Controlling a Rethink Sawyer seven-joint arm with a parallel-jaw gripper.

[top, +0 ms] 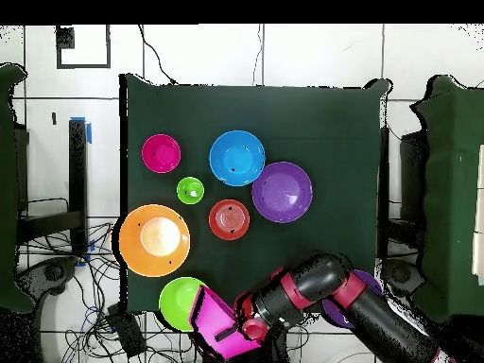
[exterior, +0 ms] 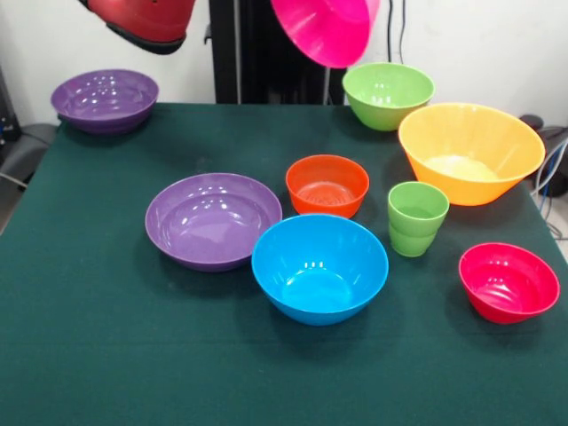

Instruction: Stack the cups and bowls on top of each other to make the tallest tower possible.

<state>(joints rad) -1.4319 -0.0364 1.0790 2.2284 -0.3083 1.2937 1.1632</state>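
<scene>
The large glossy hot-pink plastic bowl (exterior: 326, 29) hangs tilted in the air at the table's far edge, carried by the red-and-black arm; the gripper's jaws are closed on it. On the green cloth (exterior: 106, 337) sit smooth round bowls: blue (exterior: 319, 268), purple (exterior: 213, 220), small orange (exterior: 327, 185), and stacked lime-green tumblers (exterior: 415, 218), all empty

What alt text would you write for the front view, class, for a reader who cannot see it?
A large hot-pink bowl hangs tilted above the far edge of a green table. On the table sit two purple bowls, blue, orange, yellow-orange, red-pink and lime-green bowls, and stacked lime-green cups.
</scene>
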